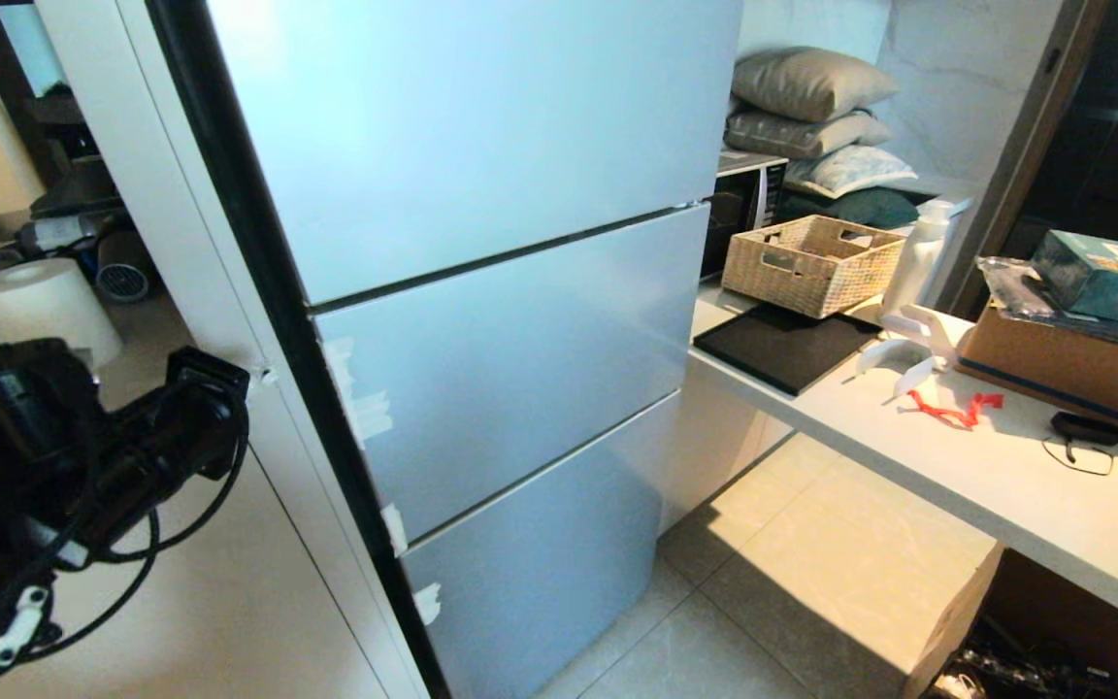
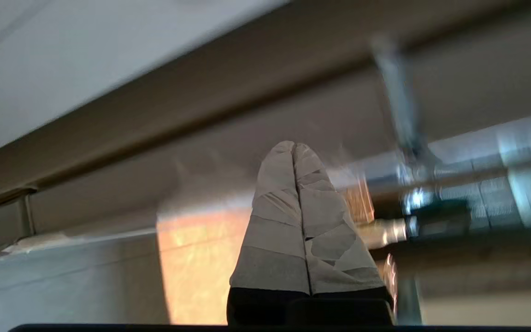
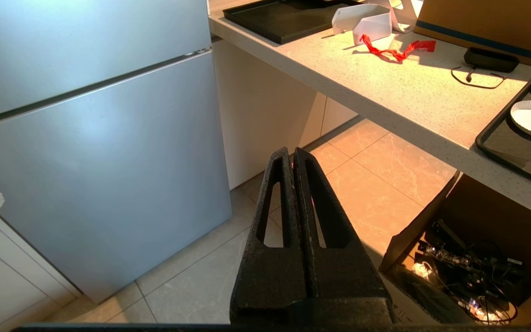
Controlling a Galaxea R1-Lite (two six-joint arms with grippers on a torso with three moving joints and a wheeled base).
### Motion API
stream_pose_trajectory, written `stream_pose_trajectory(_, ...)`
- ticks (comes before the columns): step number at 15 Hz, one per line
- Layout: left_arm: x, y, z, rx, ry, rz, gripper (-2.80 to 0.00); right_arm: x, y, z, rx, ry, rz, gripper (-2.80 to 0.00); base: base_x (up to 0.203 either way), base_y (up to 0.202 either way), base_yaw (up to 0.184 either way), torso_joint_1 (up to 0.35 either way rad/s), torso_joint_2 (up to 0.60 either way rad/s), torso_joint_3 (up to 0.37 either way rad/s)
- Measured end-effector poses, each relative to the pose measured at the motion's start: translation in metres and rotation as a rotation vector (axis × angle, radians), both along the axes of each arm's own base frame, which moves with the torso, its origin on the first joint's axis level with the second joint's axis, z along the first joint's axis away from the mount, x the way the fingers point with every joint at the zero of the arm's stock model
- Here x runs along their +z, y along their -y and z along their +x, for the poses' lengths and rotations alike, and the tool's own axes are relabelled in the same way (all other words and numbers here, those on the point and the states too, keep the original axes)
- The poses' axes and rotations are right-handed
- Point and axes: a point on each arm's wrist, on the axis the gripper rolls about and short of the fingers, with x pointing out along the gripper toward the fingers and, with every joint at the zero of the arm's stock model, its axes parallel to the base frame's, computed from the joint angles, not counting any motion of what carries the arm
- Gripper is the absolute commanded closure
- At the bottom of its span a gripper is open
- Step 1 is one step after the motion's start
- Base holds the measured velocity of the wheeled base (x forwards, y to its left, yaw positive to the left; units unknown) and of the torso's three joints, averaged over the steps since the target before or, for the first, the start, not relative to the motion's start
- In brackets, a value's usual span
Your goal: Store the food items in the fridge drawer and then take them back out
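Beside closed fridge [image 1: 481, 291]: my left gripper [image 2: 294, 150] raised, taped fingers pressed together, holding nothing. My right gripper [image 3: 292, 154] over floor, likewise closed, empty.

A home kitchen: a tall pale silver-blue three-panel fridge [image 1: 501, 320] beside a speckled white stone worktop [image 1: 967, 466], with a black microwave [image 1: 739, 209] and tiled floor [image 1: 811, 582].

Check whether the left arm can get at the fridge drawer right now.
Probably not. All three door panels of the fridge are closed, so no drawer is exposed. The left gripper, jaws together, is raised off to the fridge's left side; a door must open first.
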Motion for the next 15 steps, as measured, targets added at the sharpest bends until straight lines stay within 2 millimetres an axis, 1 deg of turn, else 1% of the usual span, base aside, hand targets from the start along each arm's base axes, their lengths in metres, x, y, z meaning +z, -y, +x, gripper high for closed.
stream_pose_trajectory(3,-0.011,0.0,0.02,0.022,-0.027,-0.034,0.0,0.0,0.0,0.0,0.0,0.0,0.001,0.0,0.0,0.0,0.0,0.0,0.0,0.0)
stream_pose_trajectory(6,-0.017,0.002,0.037,0.021,0.01,-0.081,0.0,0.0,0.0,0.0,0.0,-0.001,0.0,0.0,0.0,0.0,0.0,0.0,0.0,0.0)
stream_pose_trajectory(11,-0.027,0.009,0.046,-0.003,-0.004,-0.089,0.0,0.0,0.0,0.0,0.0,-0.001,0.001,0.0,0.0,0.0,0.0,0.0,0.0,0.0)
stream_pose_trajectory(15,-0.031,0.022,0.046,-0.039,-0.02,-0.087,0.0,0.0,0.0,0.0,0.0,-0.001,0.0,0.0,0.0,0.0,0.0,0.0,0.0,0.0)
